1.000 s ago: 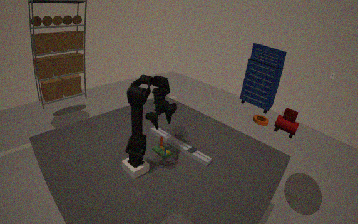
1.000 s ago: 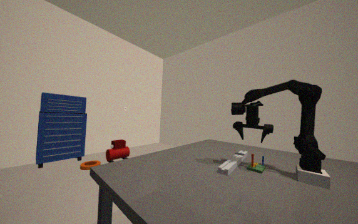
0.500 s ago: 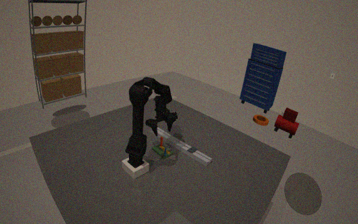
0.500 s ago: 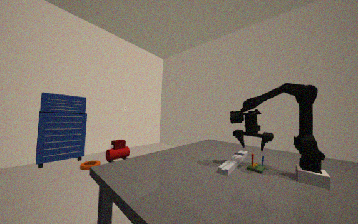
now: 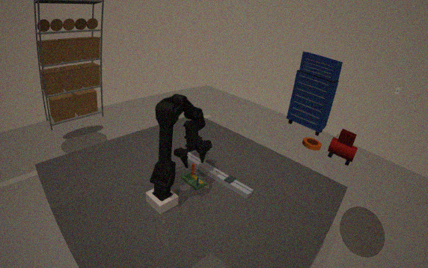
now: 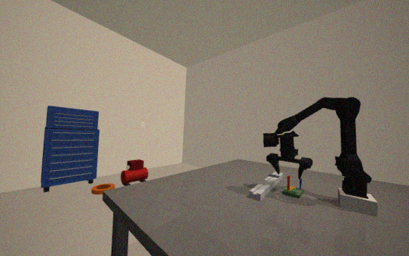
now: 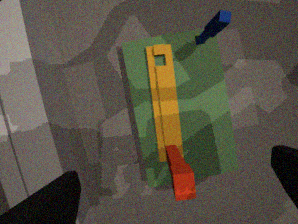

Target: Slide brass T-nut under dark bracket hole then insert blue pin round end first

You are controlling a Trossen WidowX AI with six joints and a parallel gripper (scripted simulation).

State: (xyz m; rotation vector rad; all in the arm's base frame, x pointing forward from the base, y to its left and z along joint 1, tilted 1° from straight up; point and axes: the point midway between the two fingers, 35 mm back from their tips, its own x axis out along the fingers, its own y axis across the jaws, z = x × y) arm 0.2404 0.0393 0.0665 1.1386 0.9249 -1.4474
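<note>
The pincer (image 5: 194,164) (image 6: 289,175) (image 7: 176,168) is wide apart with nothing in it, and the orange handle (image 5: 193,169) (image 6: 288,183) (image 7: 183,184) stands up just below its gap.

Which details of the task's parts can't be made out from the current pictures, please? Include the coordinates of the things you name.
- Hole in the dark bracket (image 5: 230,180): too small and grainy in the top view; the bracket is outside the wrist view's frame.
- Blue pin's (image 5: 197,182) (image 6: 300,184) (image 7: 215,26) lower tip: too small and dark in the wrist view.
</note>
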